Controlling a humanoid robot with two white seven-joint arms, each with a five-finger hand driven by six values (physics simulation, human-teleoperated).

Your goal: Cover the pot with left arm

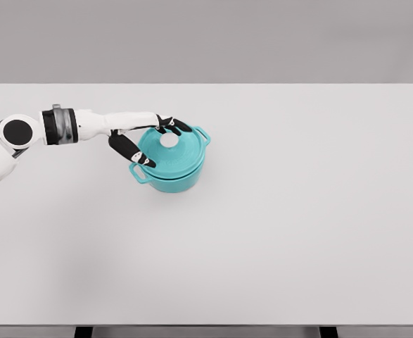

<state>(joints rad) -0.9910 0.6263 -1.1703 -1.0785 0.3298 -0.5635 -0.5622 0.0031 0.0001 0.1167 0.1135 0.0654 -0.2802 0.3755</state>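
Note:
A teal pot [178, 179] with two side handles stands on the white table, left of the middle. Its teal lid [181, 151] with a white knob [169, 140] sits level on the pot's rim. My left arm reaches in from the left edge, and the left hand [157, 142] lies over the lid's left side. The dark fingers [176, 125] spread past the knob along the far rim, while the thumb [134, 151] rests at the near left rim by the handle. Nothing is gripped between them. The right arm does not show.
The white table [297, 225] stretches wide to the right and towards me. Its far edge runs along a grey wall. My left shoulder and forearm cover the table's left edge.

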